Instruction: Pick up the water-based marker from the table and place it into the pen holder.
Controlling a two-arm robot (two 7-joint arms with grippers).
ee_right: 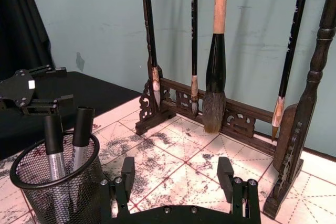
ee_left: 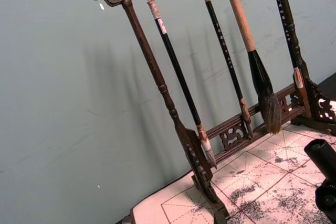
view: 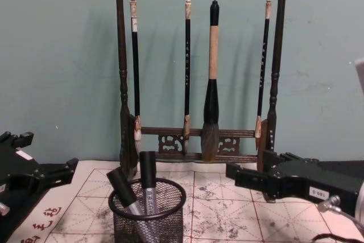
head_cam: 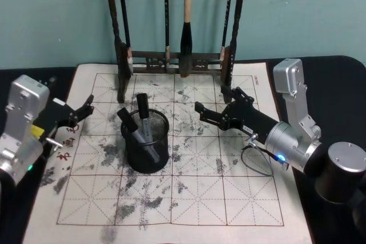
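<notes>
The black wire-mesh pen holder [head_cam: 144, 144] stands on the white gridded mat [head_cam: 200, 198], left of centre. Two markers with black caps and grey barrels, one [head_cam: 143, 114] upright and one [head_cam: 128, 121] leaning, stand inside it, as the chest view also shows for the holder [view: 148, 217]. My right gripper [head_cam: 210, 100] hovers open and holds nothing, a little to the right of the holder; in its wrist view its fingers [ee_right: 226, 170] are spread, with the holder [ee_right: 52, 184] beside them. My left gripper [head_cam: 83, 111] is open at the mat's left edge.
A tall dark wooden brush rack [head_cam: 174, 61] with several hanging brushes stands at the back of the mat, before a teal wall. The dark table [head_cam: 337, 84] extends past the mat on the right. A loose cable [head_cam: 254, 161] hangs under my right arm.
</notes>
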